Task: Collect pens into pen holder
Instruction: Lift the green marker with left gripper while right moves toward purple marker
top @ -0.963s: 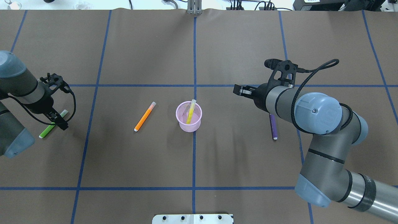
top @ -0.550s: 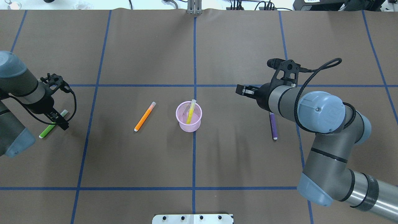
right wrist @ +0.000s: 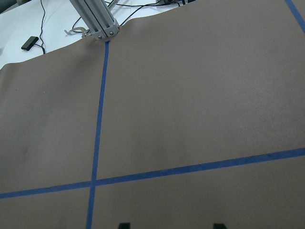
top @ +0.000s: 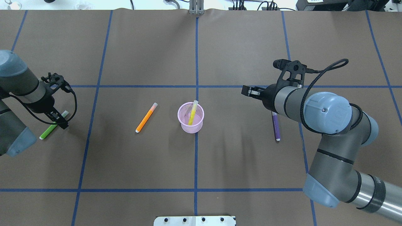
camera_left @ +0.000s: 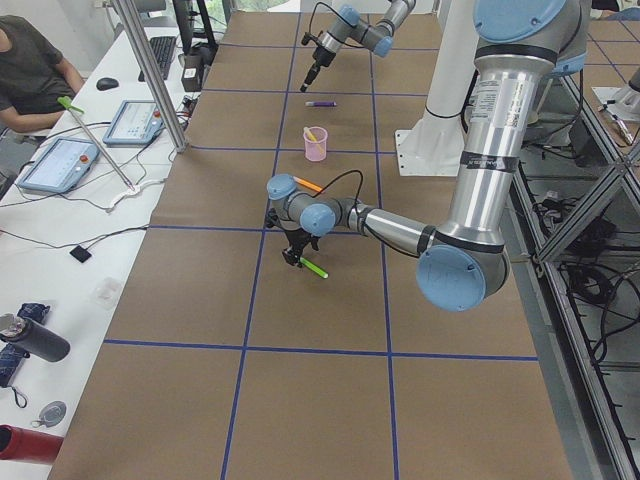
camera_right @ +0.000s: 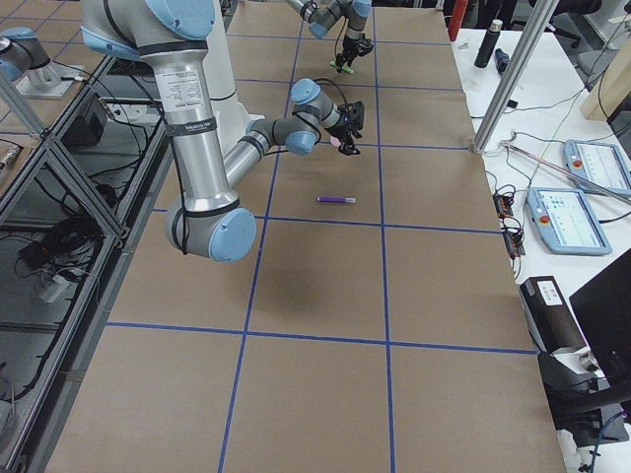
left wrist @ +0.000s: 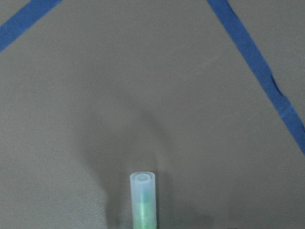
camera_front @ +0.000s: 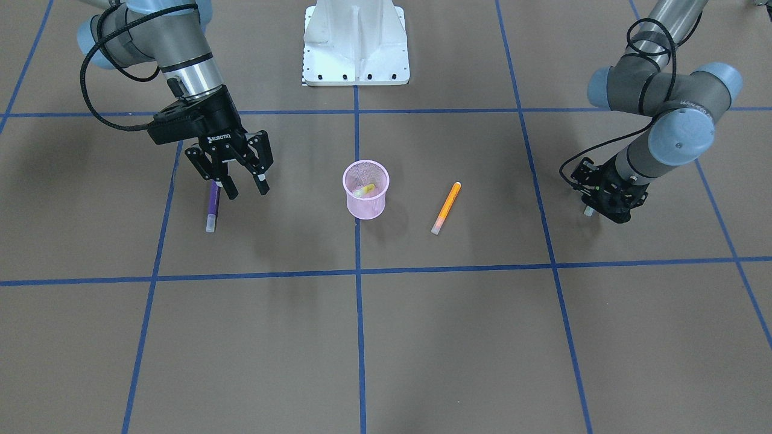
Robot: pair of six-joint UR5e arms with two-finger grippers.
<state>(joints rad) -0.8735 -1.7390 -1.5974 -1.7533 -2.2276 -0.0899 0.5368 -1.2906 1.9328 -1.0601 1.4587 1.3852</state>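
Note:
The pink mesh pen holder (top: 191,128) stands at the table's middle, also in the front view (camera_front: 365,208), with the yellow pen (top: 192,113) leaning inside. The orange pen (top: 146,117) lies left of it. The purple pen (top: 276,126) lies to the right, partly under my right arm. My right gripper (camera_front: 247,190) is open and empty, hovering just beside the purple pen (camera_front: 211,208). My left gripper (top: 59,121) is down at the table, starting to close on the green pen (top: 46,133), whose pale cap shows in the left wrist view (left wrist: 143,193).
The table has a brown cover with blue tape lines. The robot's white base (camera_front: 356,42) is at the near edge, its plate showing in the overhead view (top: 194,220). Desks with tablets and cables line the far side (camera_left: 70,160).
My right arm has shifted slightly to the right, away from the pen holder, with its gripper still open. The left gripper and all pens have stayed in place.

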